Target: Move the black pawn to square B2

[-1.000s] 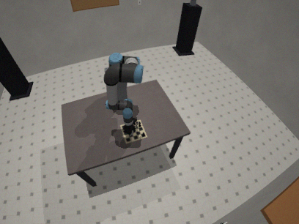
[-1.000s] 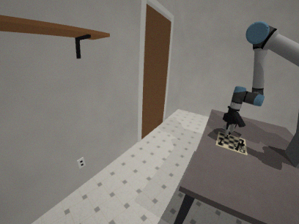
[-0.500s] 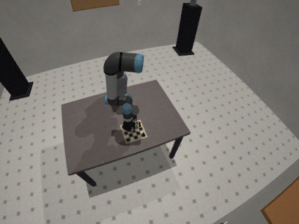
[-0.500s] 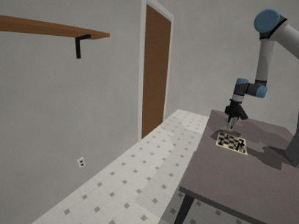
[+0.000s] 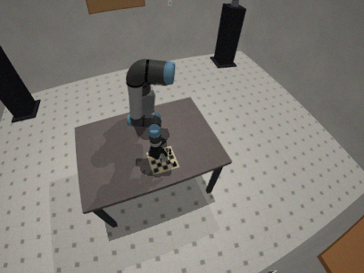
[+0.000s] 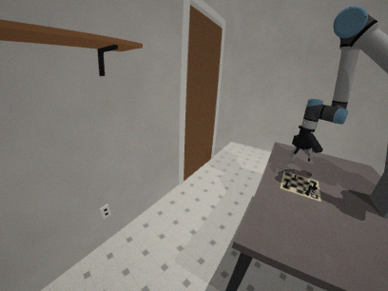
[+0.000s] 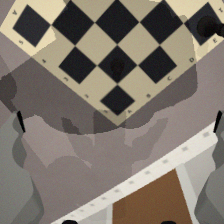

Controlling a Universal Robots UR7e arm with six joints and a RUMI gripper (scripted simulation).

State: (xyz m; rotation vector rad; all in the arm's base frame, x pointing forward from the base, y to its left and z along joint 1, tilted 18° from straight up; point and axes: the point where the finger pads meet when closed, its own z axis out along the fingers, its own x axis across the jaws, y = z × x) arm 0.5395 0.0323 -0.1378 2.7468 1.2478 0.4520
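The setting is a plain indoor room arranged as a robot test cell. Grey walls [image 6: 71, 157] enclose a floor [image 5: 277, 134] of pale tiles with small grey inset squares. A brown door [image 6: 202, 90] in a white frame, a wall outlet [image 6: 105, 210] and a wooden shelf [image 6: 62, 37] on a black bracket furnish the walls. Tall black stands [image 5: 228, 36] occupy the corners. A single dark tabletop [image 5: 103, 178] on black legs carries the arm [image 5: 140, 95] and a small chessboard [image 5: 162, 163].

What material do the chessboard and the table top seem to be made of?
The chessboard looks like painted wood or card: flat cream and black squares, matte, no shine. The table top looks like dull grey-brown laminate or painted wood, with no grain showing. Neither can be told for sure.
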